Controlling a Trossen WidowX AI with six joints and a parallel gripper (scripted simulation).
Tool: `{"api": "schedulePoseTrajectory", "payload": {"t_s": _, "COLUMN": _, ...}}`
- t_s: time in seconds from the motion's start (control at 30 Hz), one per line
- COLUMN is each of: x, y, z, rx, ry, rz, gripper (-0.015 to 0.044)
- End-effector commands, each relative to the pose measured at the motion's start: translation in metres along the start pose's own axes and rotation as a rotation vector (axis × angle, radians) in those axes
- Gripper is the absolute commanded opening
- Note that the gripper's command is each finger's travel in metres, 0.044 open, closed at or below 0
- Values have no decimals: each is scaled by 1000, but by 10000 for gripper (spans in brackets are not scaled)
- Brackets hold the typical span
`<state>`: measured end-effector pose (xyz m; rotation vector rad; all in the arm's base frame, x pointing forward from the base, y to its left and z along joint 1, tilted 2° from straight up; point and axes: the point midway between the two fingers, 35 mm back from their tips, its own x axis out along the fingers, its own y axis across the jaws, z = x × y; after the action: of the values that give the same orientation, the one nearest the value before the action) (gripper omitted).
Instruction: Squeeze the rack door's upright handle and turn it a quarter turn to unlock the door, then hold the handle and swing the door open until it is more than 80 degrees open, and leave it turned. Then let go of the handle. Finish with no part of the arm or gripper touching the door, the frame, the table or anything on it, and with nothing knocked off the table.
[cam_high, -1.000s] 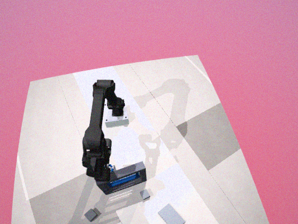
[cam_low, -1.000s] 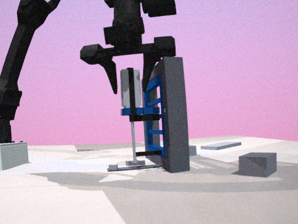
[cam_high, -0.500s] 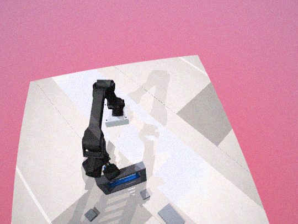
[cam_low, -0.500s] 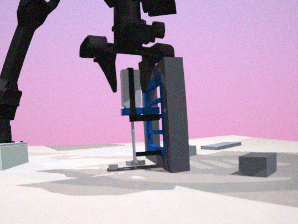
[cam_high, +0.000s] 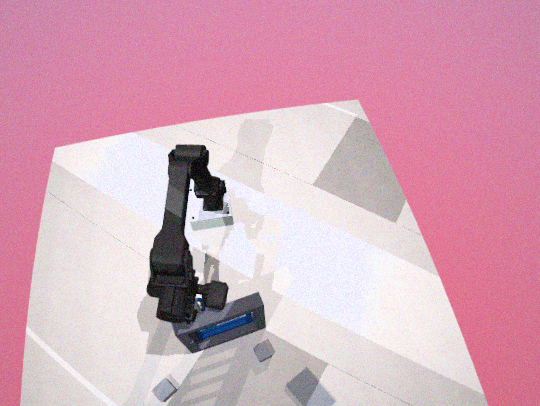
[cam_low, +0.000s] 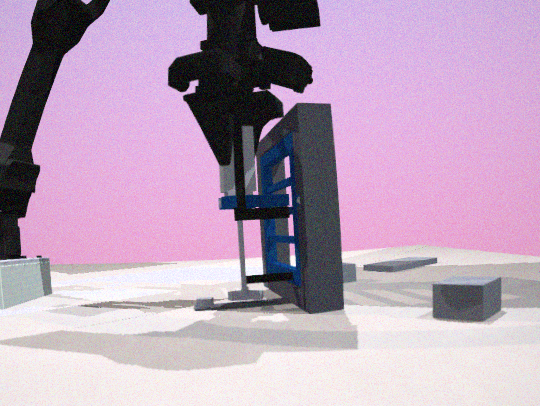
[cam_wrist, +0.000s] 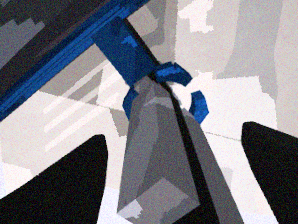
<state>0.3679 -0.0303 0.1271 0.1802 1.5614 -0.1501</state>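
Note:
The rack door (cam_high: 225, 326) (cam_low: 271, 250) is a blue barred panel and sits inside the dark grey upright frame (cam_high: 240, 308) (cam_low: 320, 210); no swing shows. The grey upright handle (cam_low: 249, 160) (cam_wrist: 142, 150) stands in front of the door, in a blue bracket (cam_low: 255, 201) (cam_wrist: 117, 47) with a ring round it. A thin rod (cam_low: 243, 255) runs down below it. My gripper (cam_low: 241, 157) (cam_wrist: 174, 137) points down over the handle. Its fingers are open, one on each side, with gaps to the handle in the wrist view. In the top view the arm hides the handle and fingertips.
Grey blocks (cam_high: 264, 351) (cam_high: 165, 388) (cam_low: 465, 300) and a flat slab (cam_high: 302, 385) (cam_low: 400, 264) lie beyond the frame. The arm's pale base (cam_high: 212, 223) (cam_low: 25, 280) stands on the handle side. A small grey block (cam_low: 204, 303) lies low near the rod's foot.

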Motion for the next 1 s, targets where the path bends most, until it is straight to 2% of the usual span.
{"api": "schedulePoseTrajectory", "payload": {"t_s": 0.0, "x": 0, "y": 1, "z": 0, "rx": -177, "ry": 0, "rz": 4, "gripper": 286}}
{"api": "schedulePoseTrajectory", "payload": {"t_s": 0.97, "x": 0, "y": 1, "z": 0, "rx": -1615, "ry": -3, "rz": 3, "gripper": 286}}
